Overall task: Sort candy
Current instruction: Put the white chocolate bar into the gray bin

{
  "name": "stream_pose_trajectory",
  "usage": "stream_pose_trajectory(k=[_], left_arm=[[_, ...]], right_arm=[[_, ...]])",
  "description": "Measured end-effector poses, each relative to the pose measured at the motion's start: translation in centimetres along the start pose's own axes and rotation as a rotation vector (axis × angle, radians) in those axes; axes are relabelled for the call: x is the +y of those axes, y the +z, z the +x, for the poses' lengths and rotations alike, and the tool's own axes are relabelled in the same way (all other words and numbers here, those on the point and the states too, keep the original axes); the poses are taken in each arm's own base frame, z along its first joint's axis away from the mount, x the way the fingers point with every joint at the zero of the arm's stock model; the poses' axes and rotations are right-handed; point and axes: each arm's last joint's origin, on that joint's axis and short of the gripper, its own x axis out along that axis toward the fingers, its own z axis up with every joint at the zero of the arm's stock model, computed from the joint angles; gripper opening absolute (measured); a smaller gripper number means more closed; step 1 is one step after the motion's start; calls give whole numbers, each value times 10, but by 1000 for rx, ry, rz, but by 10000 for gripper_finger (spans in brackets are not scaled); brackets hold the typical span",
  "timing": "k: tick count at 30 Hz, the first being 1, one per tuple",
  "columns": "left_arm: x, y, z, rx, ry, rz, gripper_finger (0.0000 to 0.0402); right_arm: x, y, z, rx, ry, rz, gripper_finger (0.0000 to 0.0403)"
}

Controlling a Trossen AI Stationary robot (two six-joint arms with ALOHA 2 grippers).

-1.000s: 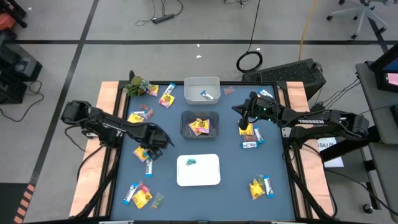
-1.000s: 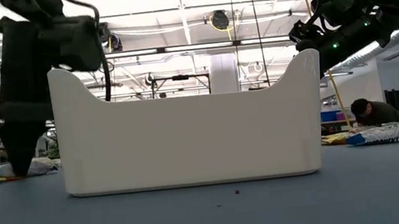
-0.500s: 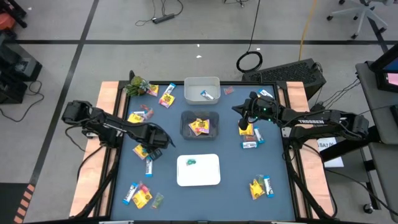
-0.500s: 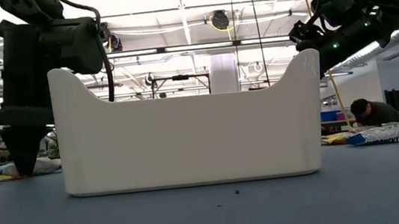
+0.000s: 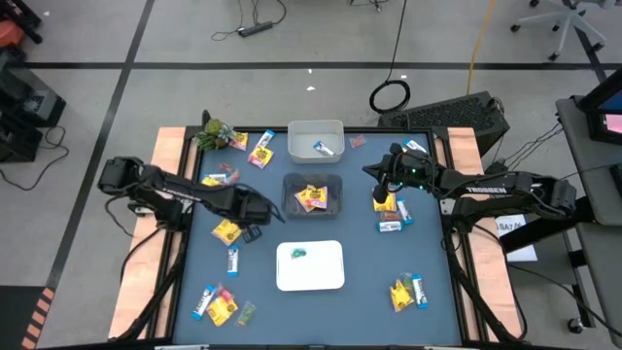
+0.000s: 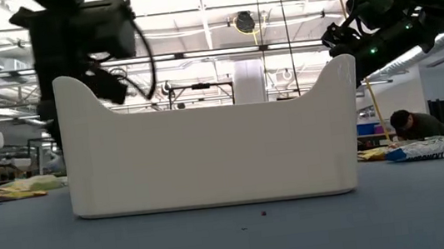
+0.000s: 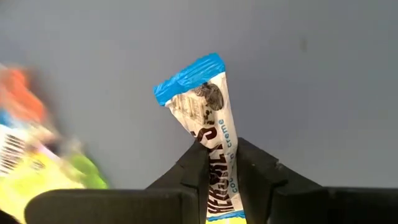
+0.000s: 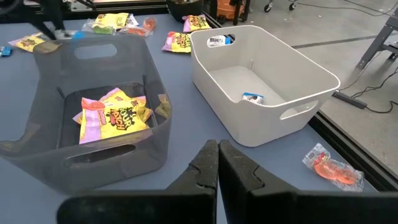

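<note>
My left gripper [image 5: 254, 224] [image 7: 219, 146] hangs left of the grey bin [image 5: 312, 194], shut on a blue-and-white candy bar [image 7: 199, 106]. Below it on the table lie a yellow packet [image 5: 225, 230] and another blue-and-white bar [image 5: 233, 260]. The grey bin holds yellow packets [image 8: 115, 115]. The far white bin [image 5: 315, 139] holds a blue-and-white bar [image 8: 252, 98]. A green piece [image 5: 298, 254] lies in the near white bin [image 5: 310, 265]. My right gripper [image 5: 374, 175] [image 8: 217, 152] waits shut, right of the grey bin. My left gripper pinches the candy bar between its two fingers, across the bar's width, about midway along it [image 7: 217, 140]. The fingers point down from above. The bar's blue crimped end [image 7: 189, 74] sticks out past the fingertips, clear of the table.
More candy [image 5: 391, 216] lies in heaps at the near left [image 5: 219, 303], near right [image 5: 406, 292], far left [image 5: 260, 151] and beside my right gripper. A green leafy object [image 5: 216, 133] sits at the far left corner. In the low view the near white bin [image 6: 207, 143] fills the middle.
My left gripper has shut on the blue-and-white bar, risen off the table and gone toward the table's right, toward the grey bin, turning a little. The bar has been lifted clear; the yellow packet beside it stays on the table.
</note>
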Motion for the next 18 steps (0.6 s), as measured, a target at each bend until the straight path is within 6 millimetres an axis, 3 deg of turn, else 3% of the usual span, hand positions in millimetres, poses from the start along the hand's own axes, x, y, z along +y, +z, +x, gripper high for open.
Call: stream_pose_trajectory(k=[6, 12, 18], left_arm=[[23, 44, -20, -187, 60, 5, 66], [66, 101, -42, -453, -8, -38, 66], [109, 153, -39, -491, -79, -49, 66]], right_arm=[[0, 0, 0, 0, 0, 0, 0], [0, 0, 0, 0, 0, 0, 0], [0, 0, 0, -4, -1, 0, 0]])
